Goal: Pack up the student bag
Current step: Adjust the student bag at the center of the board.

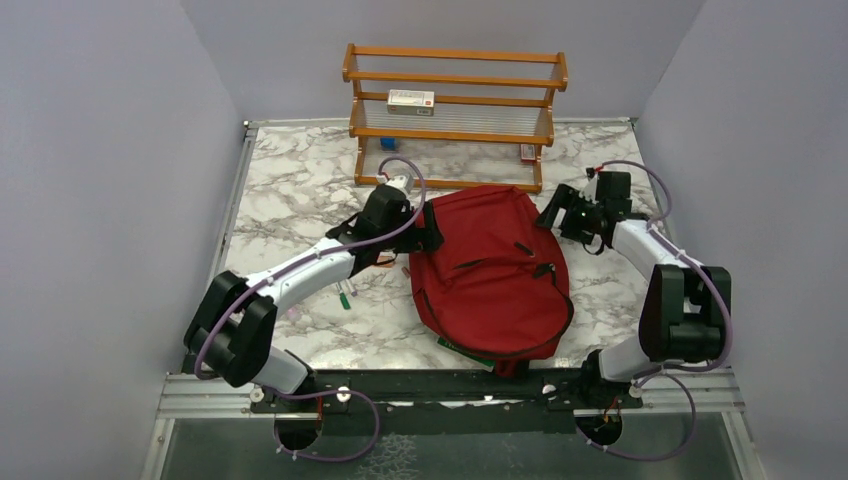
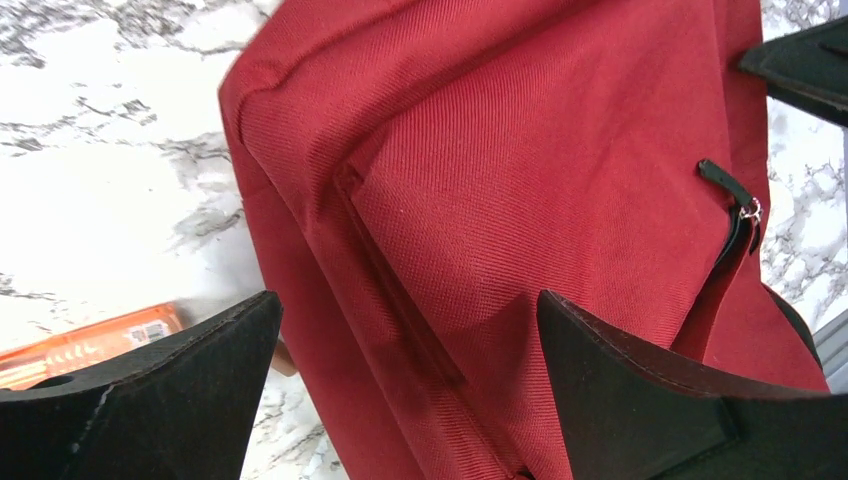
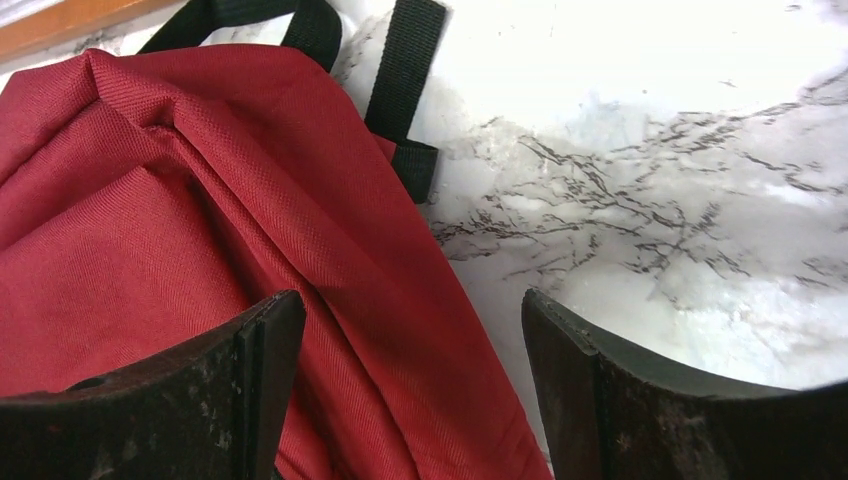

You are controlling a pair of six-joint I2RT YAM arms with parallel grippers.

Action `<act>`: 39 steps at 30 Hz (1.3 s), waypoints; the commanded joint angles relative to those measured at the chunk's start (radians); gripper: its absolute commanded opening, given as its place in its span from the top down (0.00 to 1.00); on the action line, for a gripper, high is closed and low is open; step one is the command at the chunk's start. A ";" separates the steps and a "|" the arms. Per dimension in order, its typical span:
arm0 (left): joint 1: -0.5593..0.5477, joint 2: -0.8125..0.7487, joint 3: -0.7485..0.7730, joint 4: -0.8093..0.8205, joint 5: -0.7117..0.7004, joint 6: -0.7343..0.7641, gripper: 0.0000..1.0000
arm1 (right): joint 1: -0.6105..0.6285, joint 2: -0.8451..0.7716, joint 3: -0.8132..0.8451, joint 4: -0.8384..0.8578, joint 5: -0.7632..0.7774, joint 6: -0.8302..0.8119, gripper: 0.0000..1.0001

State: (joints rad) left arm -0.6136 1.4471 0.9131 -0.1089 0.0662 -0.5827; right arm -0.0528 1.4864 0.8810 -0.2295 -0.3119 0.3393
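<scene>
Left wrist view: the left fingers (image 2: 150,400) are hanging wide open, gripping nothing, over one edge of the student bag (image 2: 520,180). The right fingers (image 3: 200,400) are gaping empty too, by the black straps (image 3: 405,70). The bag's lying flat mid-bench (image 1: 300,190), zipped shut I think, so they're probably flanking it to get it open.

The backpack (image 1: 495,270) is rough woven red cloth. The table (image 1: 290,180) looks like smooth marble. The shelf (image 1: 450,133) is glossy brown wood.
</scene>
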 commanded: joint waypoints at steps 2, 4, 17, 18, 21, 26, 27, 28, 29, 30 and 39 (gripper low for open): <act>-0.018 0.047 -0.043 0.071 0.016 -0.052 0.01 | -0.016 0.066 -0.028 0.100 -0.168 -0.006 0.16; -0.019 0.061 -0.059 0.090 0.022 -0.054 0.01 | -0.016 0.087 -0.046 0.120 -0.190 0.004 0.16; -0.018 0.143 -0.023 0.166 0.090 -0.040 0.69 | -0.016 0.064 -0.121 0.199 -0.294 0.048 0.78; -0.018 0.140 -0.015 0.165 0.092 -0.040 0.75 | -0.017 0.048 -0.124 0.198 -0.301 0.055 0.85; -0.018 0.127 0.021 0.147 0.109 -0.032 0.93 | -0.017 -0.023 -0.123 0.176 -0.301 0.057 0.98; -0.018 0.084 0.130 0.051 0.095 0.015 1.00 | -0.017 -0.171 -0.072 0.046 -0.222 0.029 1.00; -0.017 0.073 0.156 0.023 0.086 0.032 1.00 | -0.017 -0.206 -0.060 0.020 -0.214 0.026 1.00; -0.015 0.066 0.185 0.000 0.074 0.048 1.00 | -0.017 -0.235 -0.051 -0.002 -0.211 0.026 1.00; -0.010 0.061 0.217 -0.026 0.066 0.066 1.00 | -0.017 -0.267 -0.042 -0.021 -0.216 0.029 0.99; -0.004 0.058 0.246 -0.048 0.062 0.082 1.00 | -0.016 -0.295 -0.038 -0.036 -0.233 0.036 0.99; 0.127 0.120 0.533 -0.244 0.070 0.253 1.00 | -0.013 -0.477 -0.067 -0.101 -0.441 0.170 0.98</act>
State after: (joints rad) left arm -0.5537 1.5574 1.3174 -0.2886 0.1520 -0.4408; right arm -0.0731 1.0687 0.8227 -0.2504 -0.5976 0.4362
